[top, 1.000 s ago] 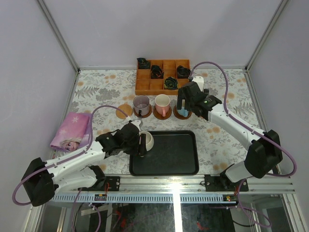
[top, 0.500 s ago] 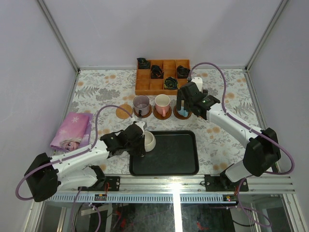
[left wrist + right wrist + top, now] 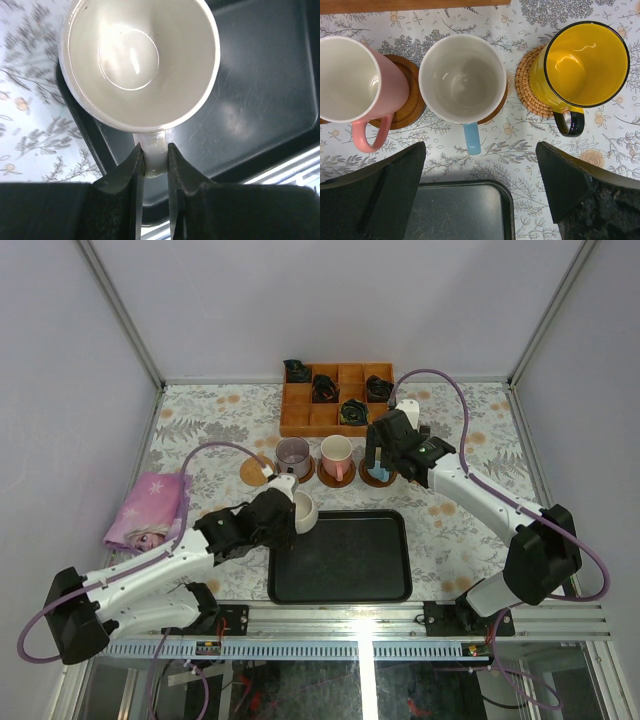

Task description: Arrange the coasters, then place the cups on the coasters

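Observation:
My left gripper (image 3: 156, 152) is shut on the handle of the cream-white cup (image 3: 140, 60), held above the black tray's (image 3: 340, 556) far-left corner. One brown coaster (image 3: 252, 472) lies bare just beyond it. The mauve cup (image 3: 293, 453) stands on a coaster beside it. In the right wrist view the pink cup (image 3: 350, 75), the light blue cup (image 3: 462, 77) and the yellow cup (image 3: 585, 62) each stand on a coaster, the yellow one on the woven coaster (image 3: 527, 90). My right gripper (image 3: 480, 185) hovers open above the blue cup's handle, holding nothing.
An orange wooden box (image 3: 337, 398) with small dark objects stands at the back. A pink printed cloth (image 3: 148, 510) lies at the left. The black tray holds nothing.
The left gripper closed on the cream-white cup's handle and carried the cup away from the tray floor toward the far-left corner. The right arm barely moved.

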`<state>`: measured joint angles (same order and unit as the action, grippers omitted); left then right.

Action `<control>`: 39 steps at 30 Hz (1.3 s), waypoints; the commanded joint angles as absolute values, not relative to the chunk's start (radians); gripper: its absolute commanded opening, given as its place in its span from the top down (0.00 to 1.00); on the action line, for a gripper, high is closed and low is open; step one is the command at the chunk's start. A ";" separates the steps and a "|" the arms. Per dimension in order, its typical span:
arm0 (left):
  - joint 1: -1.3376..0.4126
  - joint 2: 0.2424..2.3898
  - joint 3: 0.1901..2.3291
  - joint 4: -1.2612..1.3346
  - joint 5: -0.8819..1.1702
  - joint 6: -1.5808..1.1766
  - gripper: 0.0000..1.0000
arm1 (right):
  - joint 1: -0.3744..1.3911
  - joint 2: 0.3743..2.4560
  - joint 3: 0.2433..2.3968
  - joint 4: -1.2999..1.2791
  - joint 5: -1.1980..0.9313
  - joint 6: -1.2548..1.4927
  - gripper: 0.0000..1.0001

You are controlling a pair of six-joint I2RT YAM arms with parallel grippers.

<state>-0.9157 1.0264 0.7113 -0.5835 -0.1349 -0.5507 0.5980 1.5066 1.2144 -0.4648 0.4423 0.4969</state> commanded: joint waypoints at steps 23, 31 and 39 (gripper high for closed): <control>-0.497 1.023 0.909 -0.306 -0.398 -0.288 1.00 | 0.591 1.493 1.254 -0.397 0.433 0.479 0.01; -0.273 1.139 0.846 -0.151 -0.134 -0.222 1.00 | 0.591 1.491 1.241 -0.391 0.435 0.480 0.01; -0.226 1.269 0.786 -0.005 -0.046 -0.183 1.00 | 0.591 1.489 1.219 -0.391 0.442 0.473 0.01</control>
<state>-0.2455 1.2400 0.7757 -0.2451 -0.1062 -0.2256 0.5980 1.5066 1.2140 -0.4267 0.4416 0.4862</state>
